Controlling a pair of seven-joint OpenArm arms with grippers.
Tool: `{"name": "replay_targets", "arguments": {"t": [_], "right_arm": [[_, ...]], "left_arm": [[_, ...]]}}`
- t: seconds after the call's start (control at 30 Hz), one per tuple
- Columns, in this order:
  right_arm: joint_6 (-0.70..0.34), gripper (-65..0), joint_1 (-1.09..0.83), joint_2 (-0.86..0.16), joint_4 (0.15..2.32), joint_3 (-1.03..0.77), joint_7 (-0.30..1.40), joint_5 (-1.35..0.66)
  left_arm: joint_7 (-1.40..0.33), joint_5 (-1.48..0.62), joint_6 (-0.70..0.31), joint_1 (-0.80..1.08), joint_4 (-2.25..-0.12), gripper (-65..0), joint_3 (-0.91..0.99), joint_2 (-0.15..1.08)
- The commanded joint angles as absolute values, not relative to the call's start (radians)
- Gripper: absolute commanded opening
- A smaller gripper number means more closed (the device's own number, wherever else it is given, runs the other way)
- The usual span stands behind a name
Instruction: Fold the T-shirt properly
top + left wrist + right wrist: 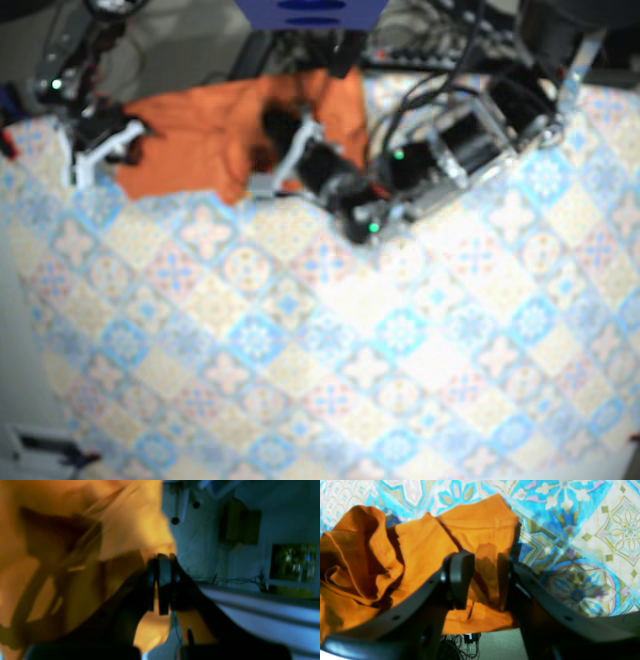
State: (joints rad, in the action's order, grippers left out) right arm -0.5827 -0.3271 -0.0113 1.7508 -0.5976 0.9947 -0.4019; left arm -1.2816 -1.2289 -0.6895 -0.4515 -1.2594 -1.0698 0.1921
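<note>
The T-shirt (210,135) sits bunched and creased along the worktop (350,360) edge at the top of the overhead view, part of it spilling over that edge. No tidy fold anywhere, so I'd say we're early and nearly all the folding is left. The left end effector (161,585) has its fingers drawn together on what looks like a sliver of orange cloth. The right end effector (482,580) hangs over the shirt, partly open, gripping nothing. Sleeves and collar? Lost in the heap, and the left wrist view is badly blurred.
</note>
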Motion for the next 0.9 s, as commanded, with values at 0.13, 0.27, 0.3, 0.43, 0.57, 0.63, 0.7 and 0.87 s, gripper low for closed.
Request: {"name": "replay_targets", "arguments": {"t": [0.13, 0.27, 0.3, 0.43, 0.57, 0.63, 0.7, 0.87], "right_arm": [[-0.587, -45.3, -0.321, -0.022, 1.765, -0.601, 0.977, -0.42], [-0.587, -45.3, -0.321, -0.022, 1.765, -0.601, 0.978, -0.42], [-0.587, -45.3, -0.321, -0.022, 1.765, -0.601, 0.978, -0.42], [-0.587, -45.3, -0.321, -0.022, 1.765, -0.601, 0.978, -0.42], [-0.587, -45.3, -0.32, -0.022, 1.765, -0.601, 0.978, -0.42], [-0.587, -45.3, -0.32, -0.022, 1.764, -0.601, 0.978, -0.42], [-0.587, -45.3, -0.32, -0.022, 1.759, -0.601, 0.978, -0.42], [-0.587, -45.3, -0.32, -0.022, 1.751, -0.604, 0.978, -0.418]], "left_arm": [[-1.271, -1.161, -0.698, -0.475, -1.193, -65.0, -1.075, 0.096], [-1.271, -1.125, -0.698, -0.478, -1.118, -65.0, -1.072, 0.054], [-1.271, -1.129, -0.698, -0.479, -1.118, -65.0, -1.069, 0.054], [-1.271, -1.152, -0.698, -0.504, -1.133, -65.0, -1.038, 0.056], [-1.276, -1.194, -0.698, -0.507, -1.188, -65.0, -0.987, 0.081], [-1.305, -1.207, -0.698, -0.507, -1.208, -65.0, -0.978, 0.088], [-1.314, -1.202, -0.698, -0.507, -1.21, -65.0, -0.983, 0.091], [-1.316, -1.187, -0.698, -0.501, -1.21, -65.0, -1.027, 0.163]]}}
